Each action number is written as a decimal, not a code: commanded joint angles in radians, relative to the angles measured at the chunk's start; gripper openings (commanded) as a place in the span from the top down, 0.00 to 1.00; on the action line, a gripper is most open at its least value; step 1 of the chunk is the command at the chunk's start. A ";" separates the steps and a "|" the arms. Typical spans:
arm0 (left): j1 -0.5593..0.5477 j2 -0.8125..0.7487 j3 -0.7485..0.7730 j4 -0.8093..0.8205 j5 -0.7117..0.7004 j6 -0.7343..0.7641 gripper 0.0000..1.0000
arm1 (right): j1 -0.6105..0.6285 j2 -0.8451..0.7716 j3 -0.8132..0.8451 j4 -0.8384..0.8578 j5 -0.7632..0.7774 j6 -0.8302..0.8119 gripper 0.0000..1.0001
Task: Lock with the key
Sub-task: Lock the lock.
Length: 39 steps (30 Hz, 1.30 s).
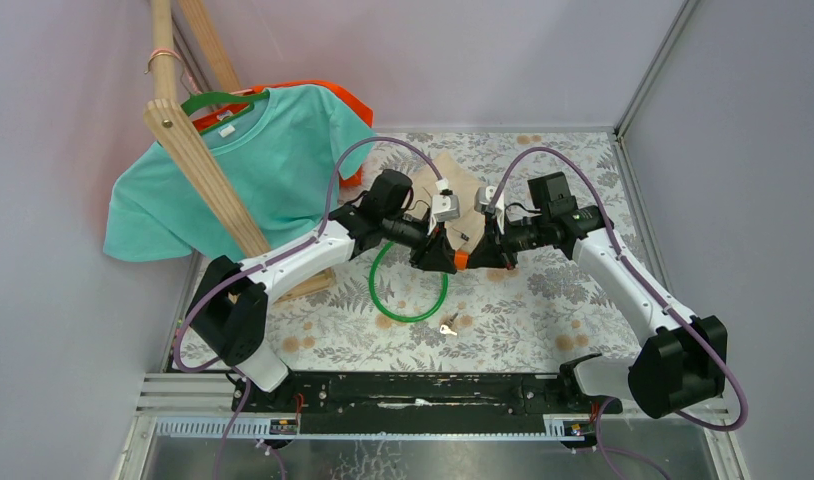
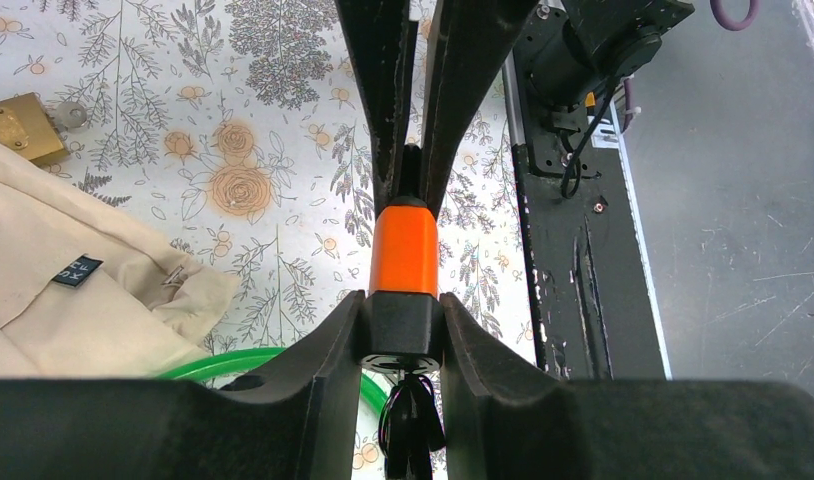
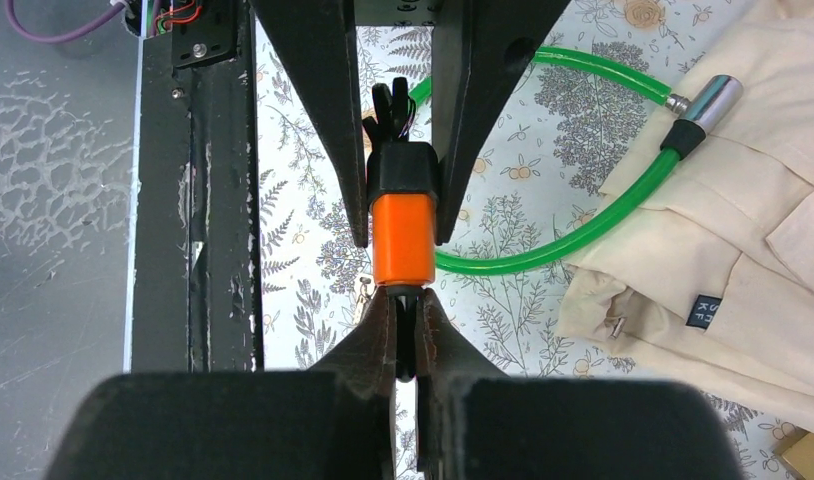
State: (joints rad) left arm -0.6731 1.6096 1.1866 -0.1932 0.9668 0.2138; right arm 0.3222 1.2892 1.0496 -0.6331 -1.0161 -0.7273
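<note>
While the left gripper (image 2: pixel 403 312) clamps the orange-and-black object (image 3: pixel 403 240) steady above the tabletop (image 1: pixel 543 310), the right gripper (image 3: pixel 405 305) pinches narrowly the object (image 3: pixel 406 350) at its 3 o'clock end, seemingly to take it over.

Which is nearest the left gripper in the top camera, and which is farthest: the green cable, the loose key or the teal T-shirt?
From the left gripper:
1. Green cable, looped right beneath it.
2. Loose key, lying a bit further toward the front.
3. Teal T-shirt, hanging far off on the left.
</note>
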 commanded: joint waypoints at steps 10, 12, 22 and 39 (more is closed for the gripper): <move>0.034 -0.086 -0.023 0.086 0.023 -0.005 0.41 | -0.052 -0.056 0.018 0.016 -0.016 -0.016 1.00; 0.047 -0.093 -0.025 0.081 0.023 -0.006 0.34 | -0.059 -0.060 0.017 0.015 -0.016 -0.020 1.00; 0.083 -0.098 0.005 0.057 0.023 -0.049 0.44 | -0.067 -0.056 0.023 0.003 -0.023 -0.028 1.00; 0.063 -0.025 0.045 0.057 0.044 -0.130 0.77 | -0.067 -0.070 0.006 0.025 -0.010 -0.024 1.00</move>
State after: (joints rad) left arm -0.6022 1.5726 1.1885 -0.1696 0.9848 0.1024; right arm 0.2588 1.2617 1.0489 -0.6453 -1.0031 -0.7403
